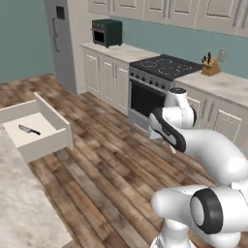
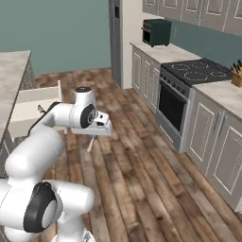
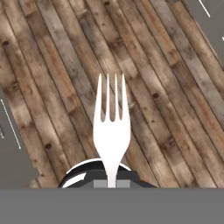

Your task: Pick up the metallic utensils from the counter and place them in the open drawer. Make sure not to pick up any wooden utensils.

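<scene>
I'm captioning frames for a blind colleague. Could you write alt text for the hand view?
A silver fork juts up from the shut gripper, tines pointing away, held over a brown plank floor. Grey surfaces cut across the corners.

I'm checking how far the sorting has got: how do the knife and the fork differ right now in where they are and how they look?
The knife lies flat inside the open drawer; the fork is clamped in the end effector above the wooden floor. The knife has a black handle and silver blade; the fork looks pale silver-white all over, with four tines pointing away from the hand. Both are off the counter.
</scene>
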### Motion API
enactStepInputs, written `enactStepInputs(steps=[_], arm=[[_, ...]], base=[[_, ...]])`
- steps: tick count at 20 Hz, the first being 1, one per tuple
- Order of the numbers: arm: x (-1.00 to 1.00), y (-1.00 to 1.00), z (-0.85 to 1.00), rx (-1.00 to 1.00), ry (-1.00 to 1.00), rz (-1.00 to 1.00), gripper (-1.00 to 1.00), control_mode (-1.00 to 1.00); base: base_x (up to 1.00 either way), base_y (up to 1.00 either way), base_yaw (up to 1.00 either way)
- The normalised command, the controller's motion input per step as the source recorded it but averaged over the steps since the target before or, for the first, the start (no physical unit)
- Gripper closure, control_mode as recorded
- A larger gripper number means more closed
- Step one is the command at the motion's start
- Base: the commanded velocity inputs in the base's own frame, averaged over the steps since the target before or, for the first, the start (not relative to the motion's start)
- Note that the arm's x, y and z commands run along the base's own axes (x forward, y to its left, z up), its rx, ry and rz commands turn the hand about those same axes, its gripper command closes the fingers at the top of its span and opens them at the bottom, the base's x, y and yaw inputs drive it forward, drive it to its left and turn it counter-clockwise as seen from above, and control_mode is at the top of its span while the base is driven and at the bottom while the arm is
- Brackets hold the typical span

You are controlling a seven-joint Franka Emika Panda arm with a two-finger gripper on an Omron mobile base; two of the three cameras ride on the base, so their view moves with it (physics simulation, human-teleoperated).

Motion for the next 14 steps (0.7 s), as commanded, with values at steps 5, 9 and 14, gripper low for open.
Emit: enactStepInputs(steps=[5,9,14], arm=[[0.00,0.00,0.00,0.00,0.00,0.00,1.00,1.00],[0.00,0.00,0.00,0.00,0.00,0.00,1.00,1.00],[0.00,0.00,0.00,0.00,0.00,0.00,1.00,1.00]], base=[[0.82,0.00,0.35],[0.77,0.00,0.37],[0.70,0.00,0.39]])
